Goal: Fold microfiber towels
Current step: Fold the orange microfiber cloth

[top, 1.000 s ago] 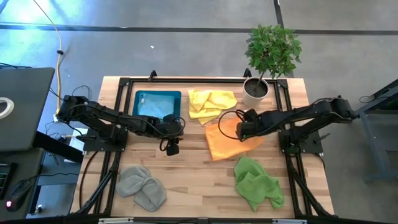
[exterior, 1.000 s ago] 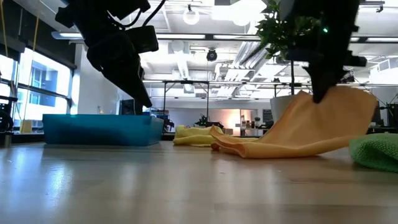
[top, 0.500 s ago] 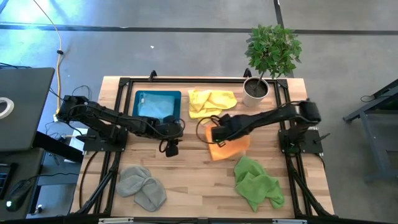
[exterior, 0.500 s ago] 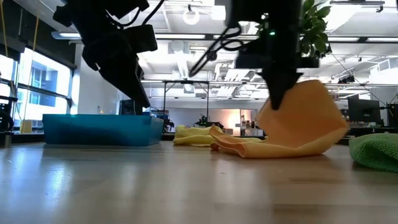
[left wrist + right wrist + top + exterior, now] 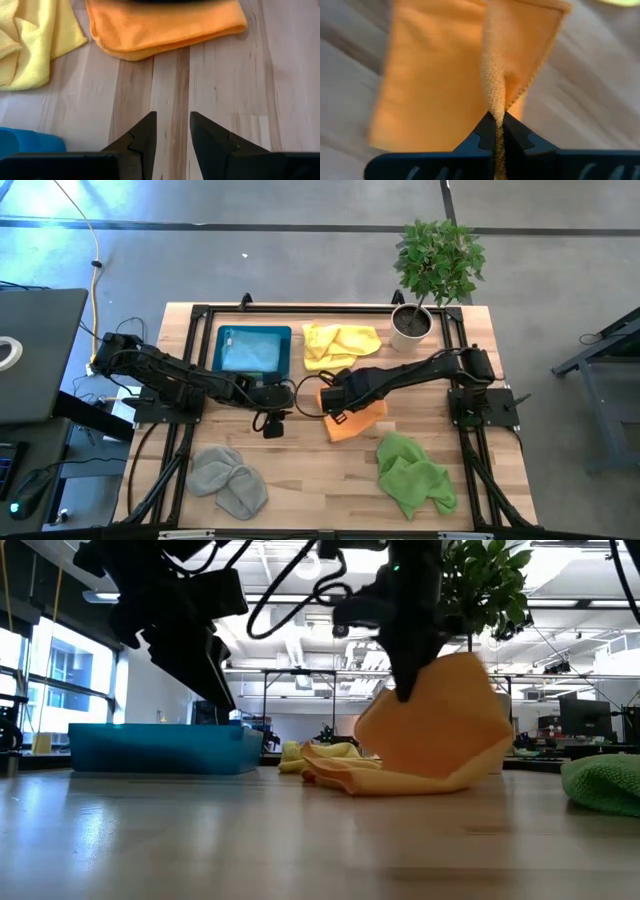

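An orange towel [image 5: 355,415] lies beside a yellow towel [image 5: 340,345] on the pale wooden table [image 5: 310,470]. A grey towel [image 5: 228,480] and a green towel [image 5: 413,473] sit nearer the front, away from a blue tray [image 5: 252,348].

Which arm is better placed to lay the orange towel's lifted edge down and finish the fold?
Right. The right pincer already pinches the orange towel edge, lifted over it. The left pincer hangs open and empty beside it.

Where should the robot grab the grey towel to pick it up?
Probably at the edge of the grey towel that faces the table's middle, coming straight down from above. It lies crumpled in two soft lumps, flat on the wooden table, so a raised fold there is easiest to pinch. The left gripper hangs nearest.
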Controlling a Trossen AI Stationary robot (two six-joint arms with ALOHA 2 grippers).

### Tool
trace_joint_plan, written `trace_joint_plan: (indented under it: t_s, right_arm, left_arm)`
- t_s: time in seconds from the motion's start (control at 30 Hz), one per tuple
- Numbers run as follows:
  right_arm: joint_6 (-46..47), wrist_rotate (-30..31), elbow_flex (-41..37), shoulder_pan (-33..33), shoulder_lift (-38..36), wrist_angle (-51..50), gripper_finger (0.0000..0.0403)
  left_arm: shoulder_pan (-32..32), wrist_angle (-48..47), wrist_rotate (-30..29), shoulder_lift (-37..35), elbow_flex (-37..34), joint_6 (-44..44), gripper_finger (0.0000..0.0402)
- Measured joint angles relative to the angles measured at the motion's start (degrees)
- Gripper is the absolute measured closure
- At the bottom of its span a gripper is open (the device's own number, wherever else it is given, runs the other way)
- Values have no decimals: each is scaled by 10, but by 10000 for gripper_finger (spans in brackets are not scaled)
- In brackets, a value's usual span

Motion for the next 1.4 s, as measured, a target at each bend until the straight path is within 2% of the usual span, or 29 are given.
trace_joint_plan:
  t_s: [0.1, 0.2, 0.7, 1.03, 1.13, 1.3, 1.4]
  right_arm:
    - [32, 25, 24, 6, 0, -61, 403]
    - [56, 31, 28, 10, 0, -64, 403]
    - [59, 25, 16, 14, 41, 95, 403]
    - [37, 18, 15, 19, 68, 148, 398]
    - [18, 20, 15, 20, 68, 163, 374]
    - [-16, 18, 15, 20, 68, 176, 301]
    - [-28, -7, 15, 20, 66, 192, 265]
  left_arm:
    - [0, 0, 0, 0, 0, 0, 296]
    - [0, 0, 0, 0, 0, -1, 296]
    - [0, -11, -2, 0, 0, -1, 296]
    - [0, -14, -2, 0, 0, 0, 296]
    - [0, -16, -2, 0, 0, -2, 296]
    - [-1, -20, -2, 0, 0, -3, 296]
    - [-4, -23, -2, 0, 0, -5, 296]
